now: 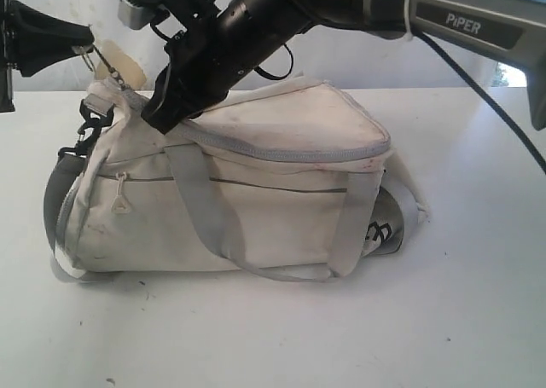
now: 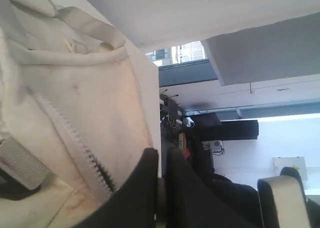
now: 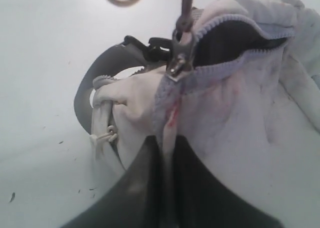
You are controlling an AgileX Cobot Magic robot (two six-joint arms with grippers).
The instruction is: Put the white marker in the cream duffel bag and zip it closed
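On the tabletop (image 1: 273, 337) the cream duffel bag (image 1: 256, 209) is being pinched by the clenched right gripper (image 3: 165, 143). Just beyond, the zipper pull (image 3: 179, 62) is apparently being clamped by the left gripper (image 2: 161, 163). Zipping is well along; the white marker, unseen, is presumably inside.

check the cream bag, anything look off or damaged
The cream duffel bag shows reddish smears beside its top zipper, and that zipper gapes next to the slider, exposing dark lining. No tear or spill is visible.
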